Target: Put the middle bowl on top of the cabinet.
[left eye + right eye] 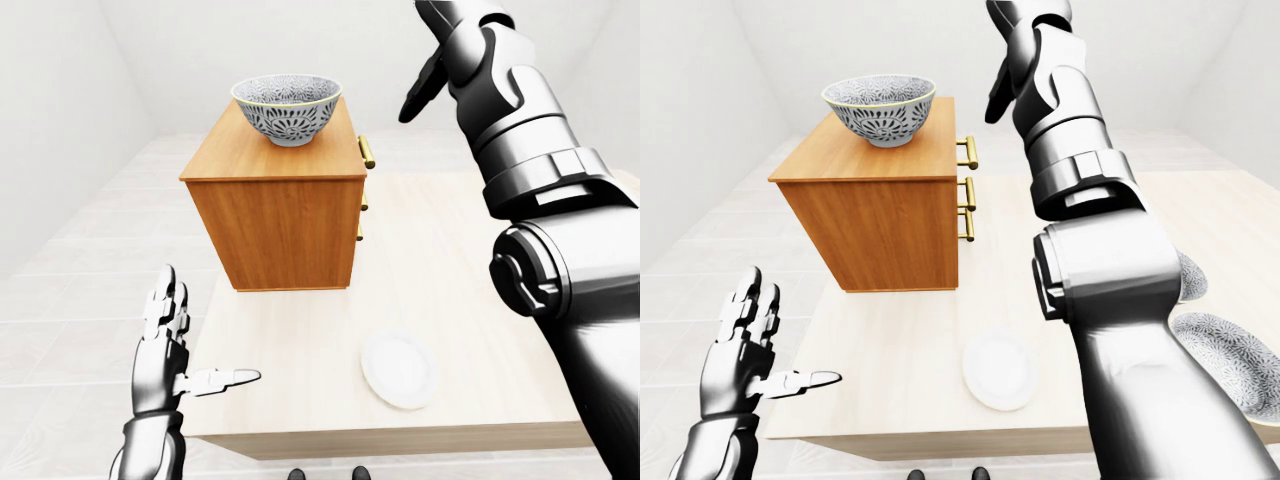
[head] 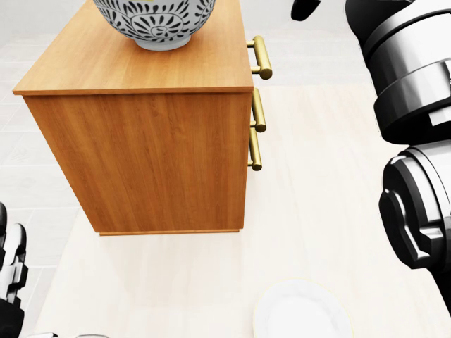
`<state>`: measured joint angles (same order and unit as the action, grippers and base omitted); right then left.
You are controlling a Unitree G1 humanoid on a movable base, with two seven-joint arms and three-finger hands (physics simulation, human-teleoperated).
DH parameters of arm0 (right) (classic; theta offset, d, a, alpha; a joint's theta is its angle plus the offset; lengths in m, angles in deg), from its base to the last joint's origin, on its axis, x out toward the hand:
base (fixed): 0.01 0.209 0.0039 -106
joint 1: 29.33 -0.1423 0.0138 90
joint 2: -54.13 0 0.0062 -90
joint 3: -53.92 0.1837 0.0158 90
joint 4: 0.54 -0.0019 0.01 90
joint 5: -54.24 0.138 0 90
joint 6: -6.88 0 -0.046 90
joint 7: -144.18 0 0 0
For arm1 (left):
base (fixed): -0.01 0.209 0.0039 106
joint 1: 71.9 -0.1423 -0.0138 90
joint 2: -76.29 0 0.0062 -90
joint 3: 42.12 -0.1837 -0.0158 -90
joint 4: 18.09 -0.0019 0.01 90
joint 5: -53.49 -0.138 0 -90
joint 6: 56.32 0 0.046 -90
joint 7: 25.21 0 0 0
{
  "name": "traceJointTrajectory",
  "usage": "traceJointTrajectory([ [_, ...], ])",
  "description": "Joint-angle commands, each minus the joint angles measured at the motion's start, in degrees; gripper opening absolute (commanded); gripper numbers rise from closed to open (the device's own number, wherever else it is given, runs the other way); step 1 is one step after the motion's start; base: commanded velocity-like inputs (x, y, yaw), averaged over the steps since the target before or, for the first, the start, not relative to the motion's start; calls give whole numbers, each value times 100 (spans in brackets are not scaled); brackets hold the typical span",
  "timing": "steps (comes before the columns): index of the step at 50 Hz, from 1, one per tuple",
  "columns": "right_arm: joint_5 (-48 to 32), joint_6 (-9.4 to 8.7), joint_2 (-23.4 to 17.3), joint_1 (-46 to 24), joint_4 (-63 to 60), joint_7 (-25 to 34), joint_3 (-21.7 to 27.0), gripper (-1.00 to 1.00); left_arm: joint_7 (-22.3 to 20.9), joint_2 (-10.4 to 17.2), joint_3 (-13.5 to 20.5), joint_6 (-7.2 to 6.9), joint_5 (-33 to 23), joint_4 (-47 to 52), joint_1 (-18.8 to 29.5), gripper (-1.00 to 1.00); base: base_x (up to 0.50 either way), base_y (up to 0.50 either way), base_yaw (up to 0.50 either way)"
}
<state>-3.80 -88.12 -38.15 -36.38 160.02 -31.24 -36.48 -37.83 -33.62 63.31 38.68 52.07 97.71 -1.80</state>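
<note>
Up by the left-eye view's top edge, the right hand (image 1: 430, 70) hangs empty, fingers loosely extended. Left of it and lower, the patterned bowl (image 1: 287, 108) sits upright on the cabinet (image 1: 280, 225). Far below, the left hand (image 1: 168, 345) spreads open, empty, beside the desk (image 1: 300, 400).

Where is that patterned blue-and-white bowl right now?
In the left-eye view's upper left, the patterned blue-and-white bowl sits on top of the wooden cabinet; the robot's right hand hangs apart, to its right.

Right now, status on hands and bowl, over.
Left hand low, open, empty. Right hand raised right of the bowl, open, not touching it. Bowl upright on cabinet top. Nothing in the way.
</note>
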Motion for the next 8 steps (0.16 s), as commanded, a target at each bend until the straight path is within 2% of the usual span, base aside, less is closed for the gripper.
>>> traceJointTrajectory([
  [1, -23, 0, -205, -90, 85, -73, 9, 100, 13, 13, -17, 0, 3, -38, 20, 100, 0, 0, 0],
  [8, -61, 0, -230, -34, 101, -101, 1, 100, 14, 25, -7, 0, 23, -39, 23, 100, 0, 0, 0],
])
